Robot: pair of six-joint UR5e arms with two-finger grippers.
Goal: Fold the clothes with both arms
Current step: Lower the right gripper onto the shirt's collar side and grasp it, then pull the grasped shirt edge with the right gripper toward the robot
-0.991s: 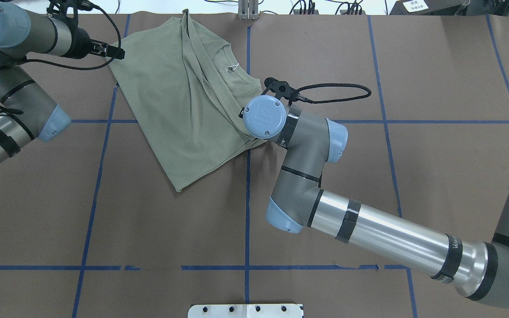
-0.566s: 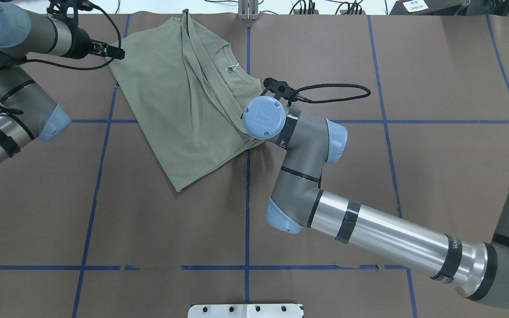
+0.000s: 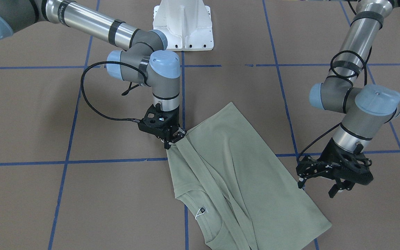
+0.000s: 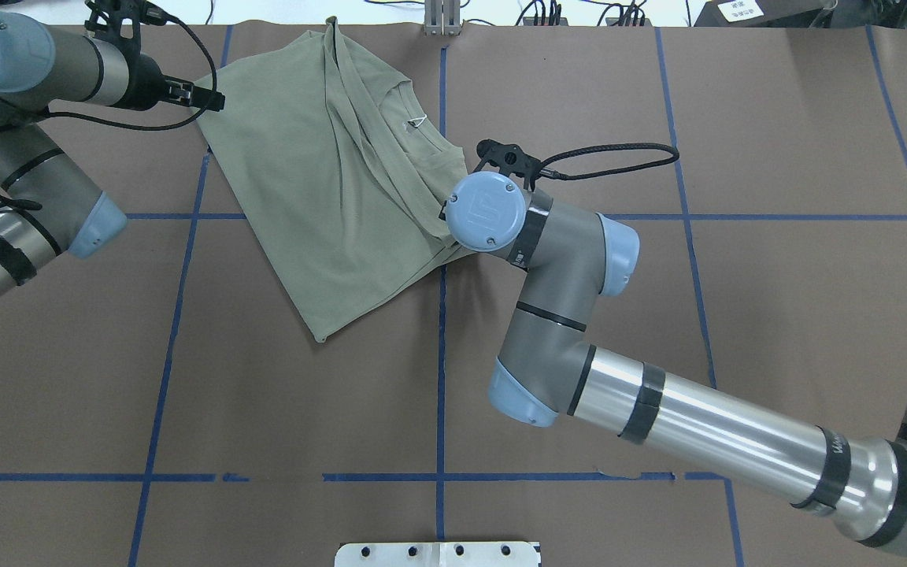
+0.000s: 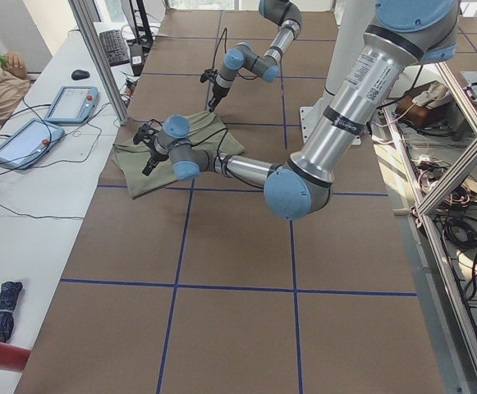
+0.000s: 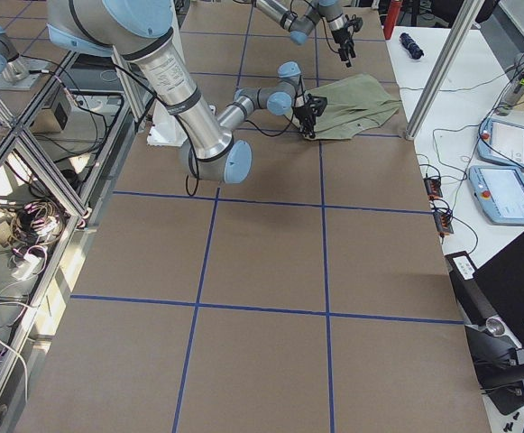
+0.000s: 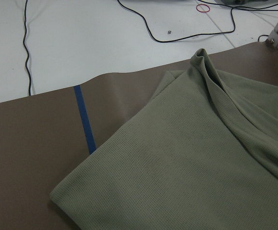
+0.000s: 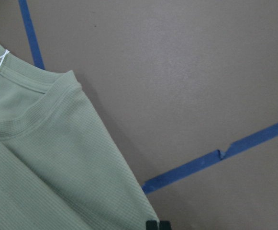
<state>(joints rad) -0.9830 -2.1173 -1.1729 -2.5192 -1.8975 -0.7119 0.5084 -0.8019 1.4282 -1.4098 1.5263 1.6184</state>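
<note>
Two arms working over brown table (image 4: 264,409). L arm (image 4: 20,205) is bending low w/ wrist horizontal, L gripper (image 4: 216,98) sitting just beside shirt's far-left corner; it's wide open. Sage shirt (image 4: 320,197) is lying flat, far centre. R arm (image 4: 705,425) is pointing wrist straight down, R gripper (image 3: 173,138) pinching shirt's edge nr collar.
</note>
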